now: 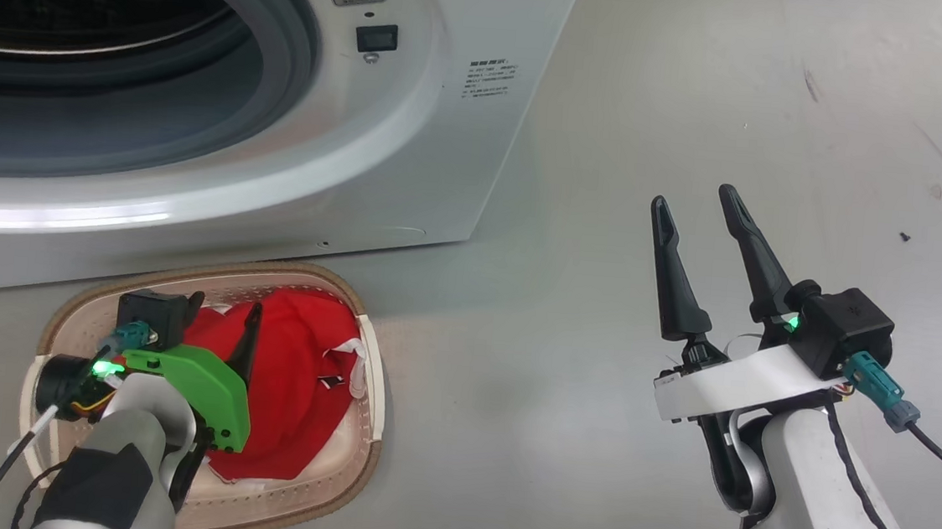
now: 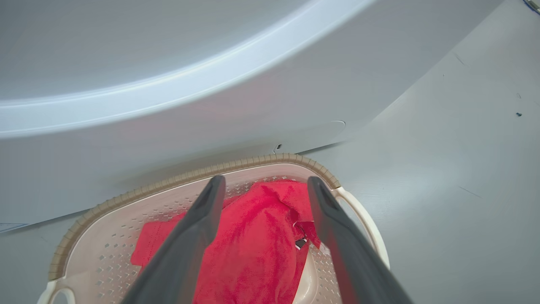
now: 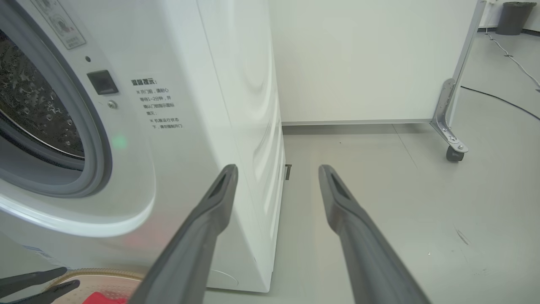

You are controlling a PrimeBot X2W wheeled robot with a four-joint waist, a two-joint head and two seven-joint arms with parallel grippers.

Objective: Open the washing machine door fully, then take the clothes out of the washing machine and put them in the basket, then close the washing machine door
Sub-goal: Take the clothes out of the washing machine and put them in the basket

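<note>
Left tool [image 2: 265, 180] wide, empty, over clothes [image 1: 285, 384] lying in the basket [image 1: 302, 272], which sits right below the washing machine [image 1: 411, 167] opening for short transfers; right tool [image 1: 694, 200] wide, idle aside.

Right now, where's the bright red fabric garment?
Head view, lower left: the bright red fabric garment lies inside the cream perforated plastic basket on the floor, in front of the white washing machine, with the open left gripper over it.

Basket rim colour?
Brown, woven-look, around the cream perforated plastic basket; clearest in the left wrist view.
</note>
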